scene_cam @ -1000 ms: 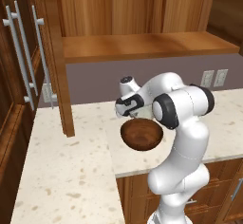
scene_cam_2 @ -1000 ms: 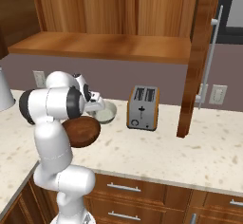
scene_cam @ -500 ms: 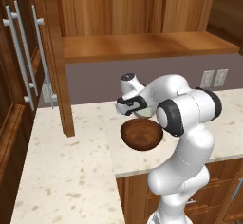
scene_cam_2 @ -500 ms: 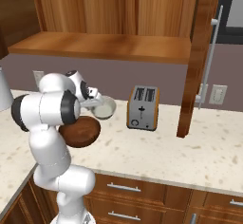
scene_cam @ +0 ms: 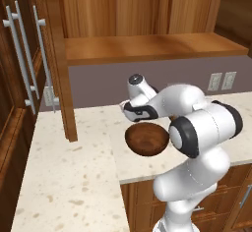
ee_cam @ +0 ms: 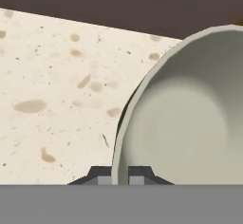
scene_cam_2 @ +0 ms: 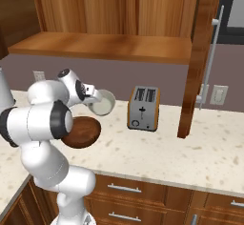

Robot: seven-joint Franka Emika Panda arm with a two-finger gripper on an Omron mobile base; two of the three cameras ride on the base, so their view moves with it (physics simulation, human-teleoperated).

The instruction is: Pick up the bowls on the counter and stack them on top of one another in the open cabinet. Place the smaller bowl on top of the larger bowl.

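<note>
My gripper is shut on the rim of the smaller bowl, a pale grey-green bowl that hangs tilted a little above the counter. From the right base the same small bowl faces outward beside the gripper, left of the toaster. The larger bowl, dark brown wood, rests near the counter's front edge below the gripper; it is partly behind my arm as the larger bowl in the right base view. Above, the open cabinet shows a bare plank shelf.
A silver toaster stands on the counter right of the small bowl. A wooden post drops from the cabinet to the counter at left. The dark tall cabinet with long handles is left of it, nearer the camera. Outlets sit on the back wall.
The gripper has risen a little with the small pale bowl, and the bowl now tilts more. The wooden bowl has stayed in place.
</note>
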